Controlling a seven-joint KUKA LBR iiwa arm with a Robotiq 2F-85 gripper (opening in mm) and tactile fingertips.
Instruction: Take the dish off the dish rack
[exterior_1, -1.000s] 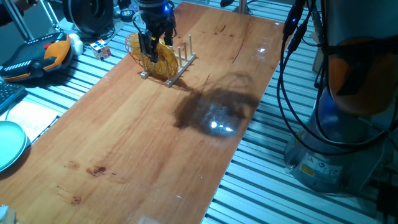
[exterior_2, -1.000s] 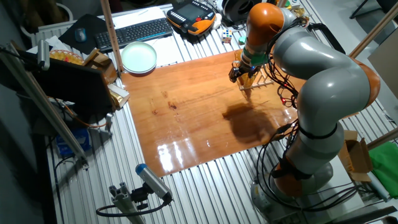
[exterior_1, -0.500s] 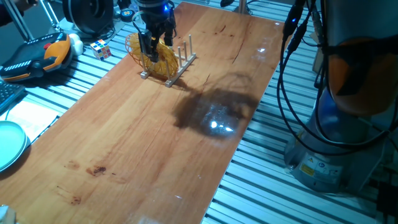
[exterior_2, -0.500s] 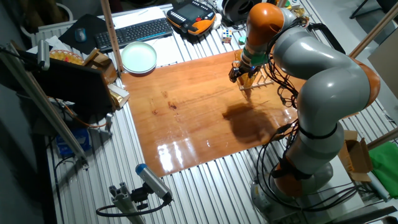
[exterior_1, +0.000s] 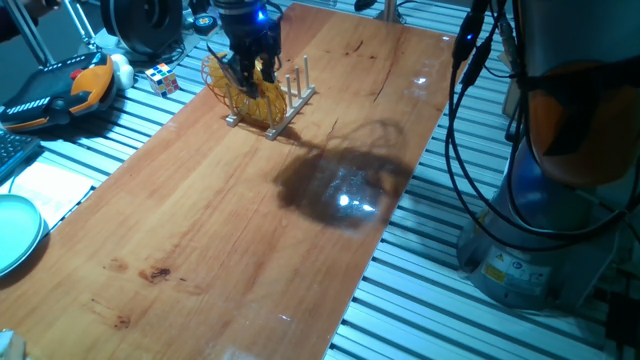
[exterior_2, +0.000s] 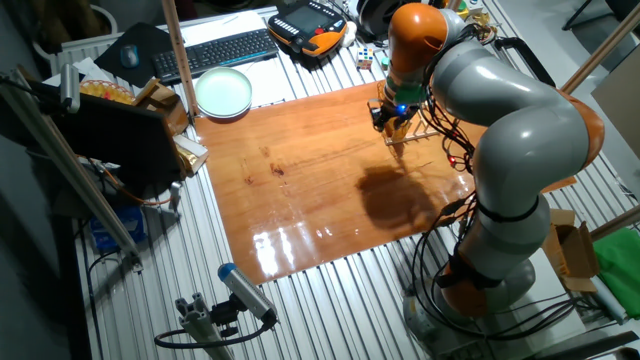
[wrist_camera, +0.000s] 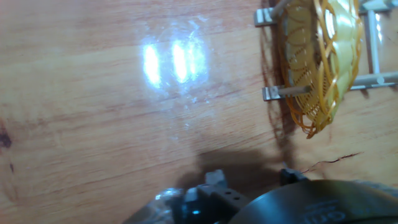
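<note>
Dish (wrist_camera: 320, 62) stands in the dish rack (exterior_1: 285, 105); hand (exterior_1: 247, 72) grip cannot be told.

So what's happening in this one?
A KUKA arm is working at the far end of the wooden table. Its tool hangs right at the yellow wicker dish, which stands on edge in the small wooden dish rack. The dish is not yet off the rack. Whether the tool grips it cannot be told; the hand view shows the dish off to one side.
</note>
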